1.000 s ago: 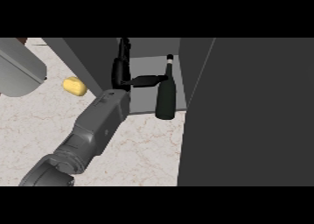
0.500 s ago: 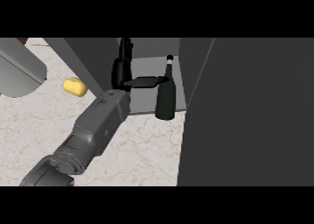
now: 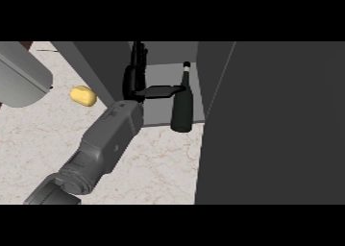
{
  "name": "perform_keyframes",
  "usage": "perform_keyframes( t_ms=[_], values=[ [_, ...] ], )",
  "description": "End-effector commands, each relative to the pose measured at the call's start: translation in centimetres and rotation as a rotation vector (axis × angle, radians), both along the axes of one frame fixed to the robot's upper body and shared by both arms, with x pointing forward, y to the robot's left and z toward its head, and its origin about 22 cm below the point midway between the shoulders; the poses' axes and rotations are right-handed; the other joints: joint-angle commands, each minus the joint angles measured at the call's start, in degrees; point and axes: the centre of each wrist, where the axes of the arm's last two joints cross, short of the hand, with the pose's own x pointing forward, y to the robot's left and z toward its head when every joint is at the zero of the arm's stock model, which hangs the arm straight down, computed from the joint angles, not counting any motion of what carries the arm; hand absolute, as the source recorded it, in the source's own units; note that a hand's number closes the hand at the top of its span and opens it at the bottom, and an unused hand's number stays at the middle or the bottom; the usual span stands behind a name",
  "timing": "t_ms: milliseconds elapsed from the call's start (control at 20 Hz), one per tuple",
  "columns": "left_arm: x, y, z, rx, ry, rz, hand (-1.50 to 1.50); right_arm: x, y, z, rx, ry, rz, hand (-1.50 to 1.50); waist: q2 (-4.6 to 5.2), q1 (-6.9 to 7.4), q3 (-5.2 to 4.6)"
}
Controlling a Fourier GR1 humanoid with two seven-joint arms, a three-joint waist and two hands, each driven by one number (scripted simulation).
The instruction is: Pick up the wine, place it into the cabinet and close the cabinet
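Dark green wine bottle [image 3: 182, 103] lies on its side on the grey cabinet [image 3: 161, 72] shelf, just inside its open front. One grey forearm reaches in from the lower left; its black hand [image 3: 143, 79] has straight fingers, thumb extended toward the bottle. Small yellow object [image 3: 82, 95] lies on the marbled counter [image 3: 33, 139].

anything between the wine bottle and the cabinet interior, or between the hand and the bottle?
Nothing visible. The wine bottle already lies on the cabinet floor near its front edge. The left hand is right beside it, thumb against the bottle's shoulder. The large open cabinet door stands at the right.
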Motion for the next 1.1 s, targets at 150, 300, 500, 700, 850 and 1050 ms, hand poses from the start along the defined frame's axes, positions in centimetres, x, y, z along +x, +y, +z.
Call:
perform_keyframes(
  t_ms=[150, 300, 500, 700, 850, 1050],
  values=[
    [-1.7, 0.4, -2.0, -0.045, 0.059, 0.002, -1.5, -1.0, -0.4, 0.7, 0.01, -0.018, -0.028, -1.5, -0.8, 2.0, 0.1],
    [-3.2, -0.4, -2.8, -0.038, 0.045, 0.004, -1.5, -0.5, -1.2, 0.7, 0.007, -0.018, -0.033, -1.5, -0.67, 1.67, 0.11],
    [-6.3, -3.1, -2.7, -0.035, 0.067, -0.032, -1.5, 0.0, -1.0, 0.1, -0.014, -0.002, -0.048, -1.5, -1.18, 3.42, 0.15],
    [-9.2, -5.3, -2.4, -0.022, 0.028, -0.031, -1.5, -0.6, -1.9, 0.0, 0.009, -0.025, -0.073, -1.5, -0.72, 3.59, 0.14],
    [-10.3, -5.0, -2.3, -0.024, 0.01, -0.038, -1.5, -1.3, -1.8, 1.3, 0.01, -0.008, -0.076, -1.5, -0.75, 4.52, 0.12],
    [-15.3, -6.9, -1.2, -0.079, -0.008, -0.085, -1.5, -2.4, -2.1, 1.1, -0.007, -0.04, -0.085, -1.5, -1.04, 4.94, 0.16]
  ],
)
